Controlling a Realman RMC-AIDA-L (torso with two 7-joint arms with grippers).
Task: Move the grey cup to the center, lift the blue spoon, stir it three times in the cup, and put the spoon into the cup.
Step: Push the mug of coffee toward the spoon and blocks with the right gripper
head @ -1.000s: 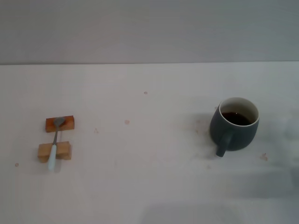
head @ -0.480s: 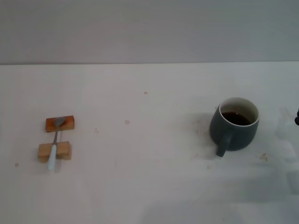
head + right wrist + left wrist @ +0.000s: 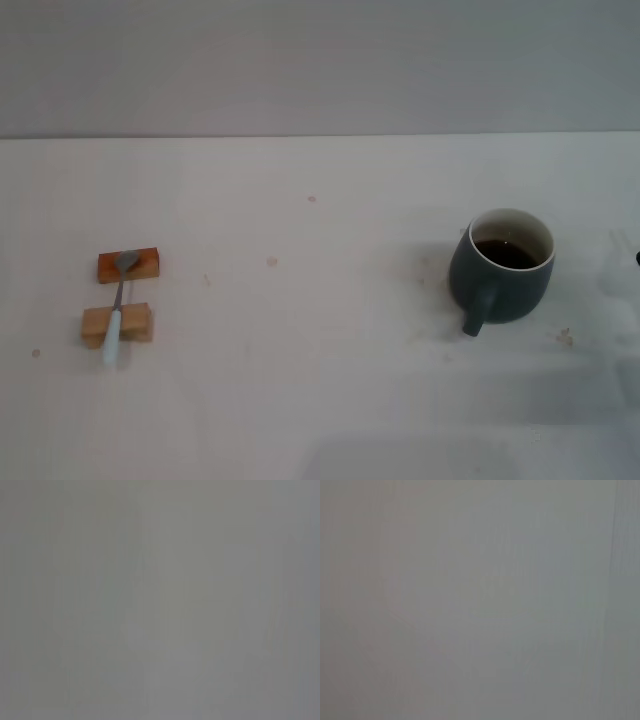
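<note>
The grey cup stands upright on the right side of the white table. It holds dark liquid, and its handle points toward the front. Far to the left, the blue spoon rests across two small wooden blocks, its metal bowl on the orange block and its pale handle over the tan block. A dark sliver of my right gripper shows at the right edge of the head view, to the right of the cup and apart from it. My left gripper is out of view. Both wrist views show only a plain grey surface.
A pale wall runs along the table's far edge. A few small specks mark the tabletop. A soft shadow lies on the table to the right of the cup.
A dark sliver of the right gripper has come in at the right edge, and the shadow beside the cup has shifted. Cup, spoon and blocks have not moved.
</note>
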